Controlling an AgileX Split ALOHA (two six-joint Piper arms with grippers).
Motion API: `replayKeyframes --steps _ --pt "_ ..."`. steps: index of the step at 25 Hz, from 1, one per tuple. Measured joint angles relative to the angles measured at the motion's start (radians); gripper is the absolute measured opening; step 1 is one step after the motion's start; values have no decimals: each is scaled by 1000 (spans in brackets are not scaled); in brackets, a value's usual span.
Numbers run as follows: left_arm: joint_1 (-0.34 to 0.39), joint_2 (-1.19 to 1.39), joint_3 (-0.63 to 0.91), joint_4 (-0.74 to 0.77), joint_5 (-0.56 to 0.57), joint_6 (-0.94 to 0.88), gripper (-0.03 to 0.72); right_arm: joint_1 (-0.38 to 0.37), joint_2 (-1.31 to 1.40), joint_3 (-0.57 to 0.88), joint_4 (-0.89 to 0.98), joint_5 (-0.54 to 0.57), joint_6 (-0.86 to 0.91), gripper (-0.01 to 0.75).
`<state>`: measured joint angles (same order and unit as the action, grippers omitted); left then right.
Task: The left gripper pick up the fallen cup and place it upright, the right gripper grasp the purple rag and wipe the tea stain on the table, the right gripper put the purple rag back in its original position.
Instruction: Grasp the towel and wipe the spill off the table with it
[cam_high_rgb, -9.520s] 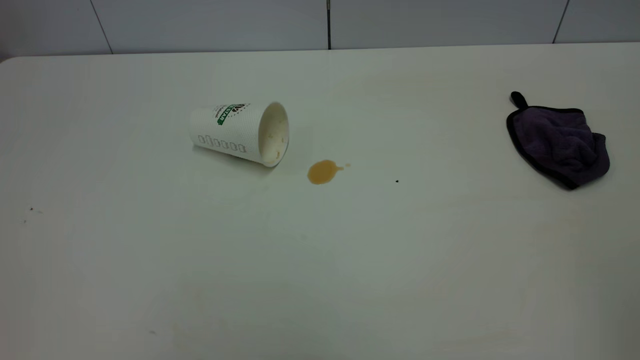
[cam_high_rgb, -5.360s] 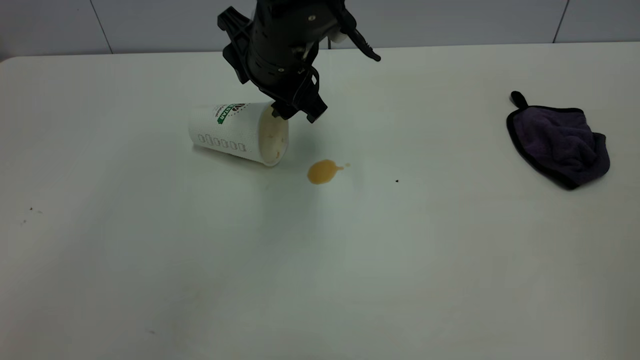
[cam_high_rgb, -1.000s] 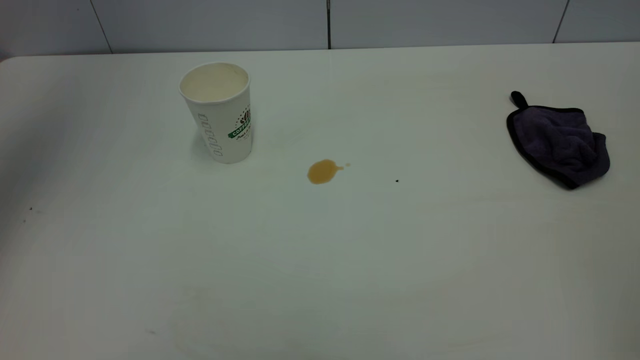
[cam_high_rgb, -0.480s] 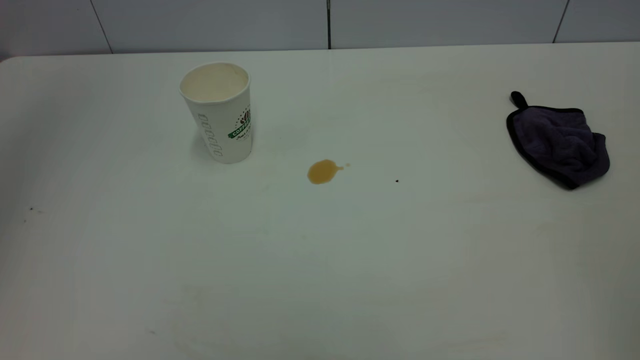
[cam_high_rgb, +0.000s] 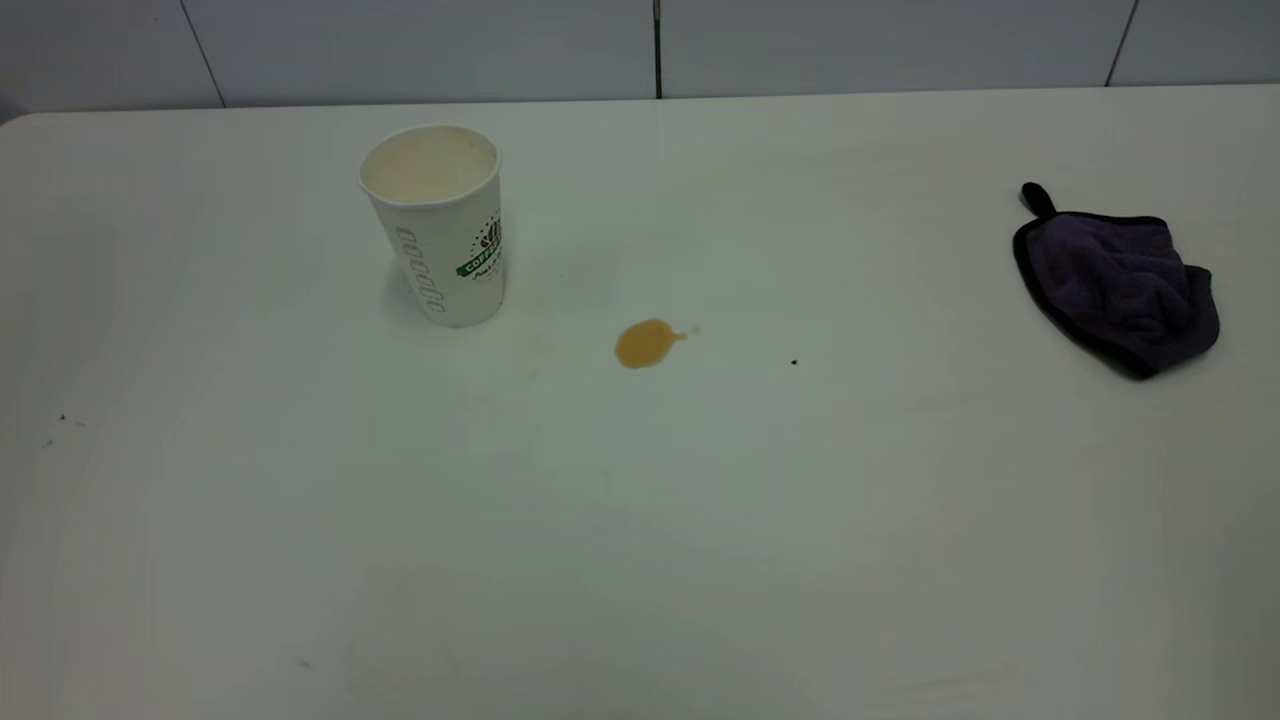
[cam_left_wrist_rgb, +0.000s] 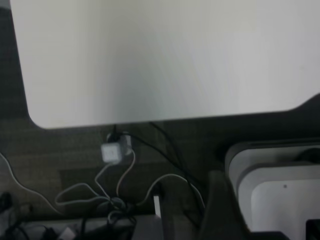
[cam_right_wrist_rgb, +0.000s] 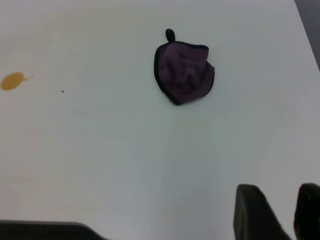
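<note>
Cup (cam_high_rgb: 437, 225) upright at the table's (cam_high_rgb: 640, 520) left, tea stain (cam_high_rgb: 646, 343) between it and the purple rag (cam_high_rgb: 1118, 277), so my right gripper (cam_right_wrist_rgb: 278, 212) hangs high above the table, fingers parted and empty, ready for the cloth; my left gripper is out of view.

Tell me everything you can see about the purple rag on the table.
The purple rag is a soft, plush-looking cloth with a black trimmed edge and a small black hanging loop at its far corner. It lies crumpled and folded over itself in a rough pouch shape, flat on the white table near its right side, well away from the tea stain and the cup. Nothing touches it but the tabletop; no gripper is on it.
</note>
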<state>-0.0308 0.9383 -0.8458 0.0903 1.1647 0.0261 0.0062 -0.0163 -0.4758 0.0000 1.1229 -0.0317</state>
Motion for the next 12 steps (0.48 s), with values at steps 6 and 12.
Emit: replayKeyframes --steps 6,12 --pt "0 -233 224 -18 -4 -96 524 0 0 0 0 0 0 238" --pt "0 -521 350 -12 -49 -102 524 0 0 0 0 0 0 238"
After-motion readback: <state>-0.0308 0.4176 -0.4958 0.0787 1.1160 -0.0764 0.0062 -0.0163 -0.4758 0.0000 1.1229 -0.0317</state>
